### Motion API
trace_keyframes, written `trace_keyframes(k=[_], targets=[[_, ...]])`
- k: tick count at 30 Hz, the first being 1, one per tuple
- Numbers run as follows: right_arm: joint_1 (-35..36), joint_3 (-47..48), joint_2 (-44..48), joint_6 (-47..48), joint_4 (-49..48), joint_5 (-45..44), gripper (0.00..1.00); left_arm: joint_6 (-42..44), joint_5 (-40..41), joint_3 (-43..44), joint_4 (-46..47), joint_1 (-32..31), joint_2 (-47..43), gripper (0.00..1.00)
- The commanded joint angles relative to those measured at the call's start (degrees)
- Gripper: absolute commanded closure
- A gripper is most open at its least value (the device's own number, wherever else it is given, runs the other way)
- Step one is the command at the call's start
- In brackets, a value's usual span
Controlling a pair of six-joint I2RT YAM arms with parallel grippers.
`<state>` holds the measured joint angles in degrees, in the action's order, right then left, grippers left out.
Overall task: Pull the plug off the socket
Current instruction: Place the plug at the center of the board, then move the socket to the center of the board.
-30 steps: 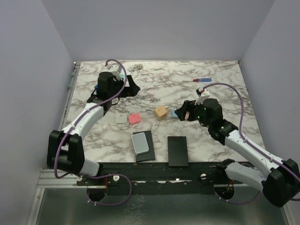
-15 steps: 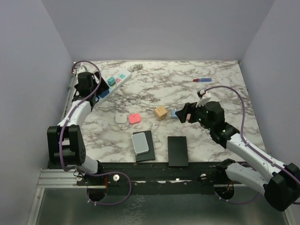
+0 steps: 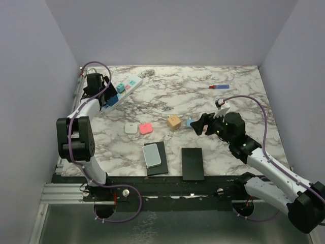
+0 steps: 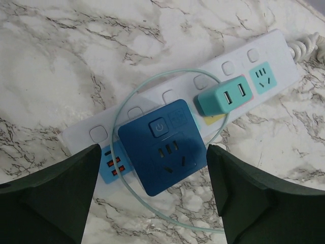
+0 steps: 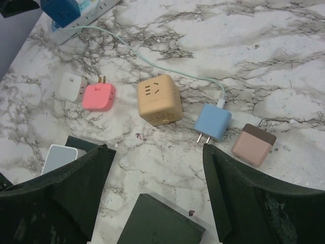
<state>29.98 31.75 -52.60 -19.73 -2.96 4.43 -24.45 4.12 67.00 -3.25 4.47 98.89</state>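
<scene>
The socket (image 4: 152,96) is a long white strip lying slantwise at the table's far left (image 3: 131,83). A dark blue square plug (image 4: 162,147) and a teal plug (image 4: 222,96) sit in it. A thin teal cable (image 4: 133,99) loops around the blue plug. My left gripper (image 4: 152,193) hovers over the blue plug (image 3: 111,100), open, with a finger (image 4: 51,198) on either side of it. A gap shows on the left side, and the right finger stands at the plug's edge. My right gripper (image 5: 157,188) is open over bare marble at mid-table (image 3: 197,123).
Loose adapters lie mid-table: white (image 5: 71,86), pink (image 5: 99,96), an orange cube (image 5: 159,100), light blue (image 5: 213,122) and brown-pink (image 5: 254,144). Two dark pads (image 3: 193,163) lie near the front edge, one bearing a grey device (image 3: 152,155). A screwdriver (image 3: 216,87) lies far right.
The left arm swung off the socket toward the left wall, uncovering the strip, then settled over the blue plug with its jaws narrowing. The right arm drifted slightly forward.
</scene>
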Motion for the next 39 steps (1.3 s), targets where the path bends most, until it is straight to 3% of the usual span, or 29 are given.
trace_keyframes(k=[1, 13, 20, 23, 27, 32, 39], targets=[[-0.21, -0.9, 1.15, -0.27, 0.29, 1.29, 0.2, 1.6, -1.37, 2.08, -0.9, 0.55, 2.78, 0.15], [-0.19, -1.53, 0.67, -1.51, 0.17, 2.49, 0.2, 2.72, -3.89, 4.51, -0.83, 0.63, 6.87, 0.21], [-0.2, -1.6, -0.47, -1.81, -0.33, 2.93, 0.2, 1.39, -4.04, 5.17, -0.28, 0.63, 7.74, 0.16], [-0.18, -1.52, -1.21, -2.26, -0.63, 3.24, 0.2, 1.95, -4.04, 4.6, -0.28, 0.58, 8.22, 0.21], [-0.19, -1.64, -1.33, -2.69, -0.83, 3.35, 0.2, 3.15, -6.16, 4.28, -0.36, 0.63, 9.26, 0.37], [-0.19, -1.63, -0.97, -2.99, -0.11, 2.89, 0.2, 3.18, -9.81, 4.03, -0.42, 0.49, 10.12, 0.49], [-0.19, -0.88, -0.75, -2.92, 0.49, 0.01, 0.2, 3.44, -12.88, 3.3, -0.39, -1.33, 10.31, 0.51]])
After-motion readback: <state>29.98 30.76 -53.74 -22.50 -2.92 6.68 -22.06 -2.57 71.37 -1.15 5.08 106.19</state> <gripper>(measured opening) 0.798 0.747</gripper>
